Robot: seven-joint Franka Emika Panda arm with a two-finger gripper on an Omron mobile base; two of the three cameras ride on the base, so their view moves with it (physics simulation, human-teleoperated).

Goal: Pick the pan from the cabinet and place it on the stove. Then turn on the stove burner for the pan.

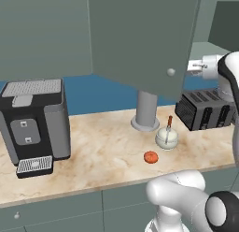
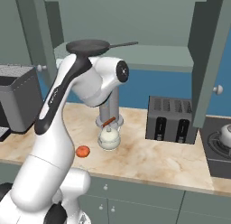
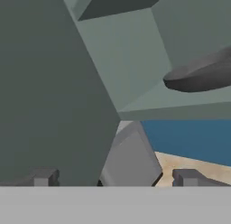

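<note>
Item: pan (image 2: 88,47). Round, shallow, dark; lying flat on the shelf inside the cabinet (image 2: 149,53), its thin handle pointing toward the cabinet's right-hand door (image 2: 208,60). In the hand view its rim (image 3: 203,76) is showing at the right, sitting on the shelf floor.

Item: cabinet. Grey-green, both doors standing open; the left door (image 1: 140,39) is swinging out over the counter (image 1: 102,147) in the left base view.

Item: gripper (image 3: 115,179). Fingers (image 3: 44,177) are standing wide apart, holding nothing; it is hanging left of the pan and apart from it, facing the inner side of the open left door.

Item: stove (image 2: 219,148). Black cooktop lying at the counter's right end, well below and right of the pan; something pale is sitting on its near burner, too cropped to name.

Other stock on the counter, below the cabinet:
- toaster (image 2: 171,119), dark, standing just left of the stove;
- white kettle (image 2: 109,138) with a brown handle on top;
- small orange-red fruit (image 2: 82,151) lying left of the kettle;
- coffee machine (image 1: 35,123), far left;
- grey cylinder (image 1: 146,109) standing behind the kettle.
</note>
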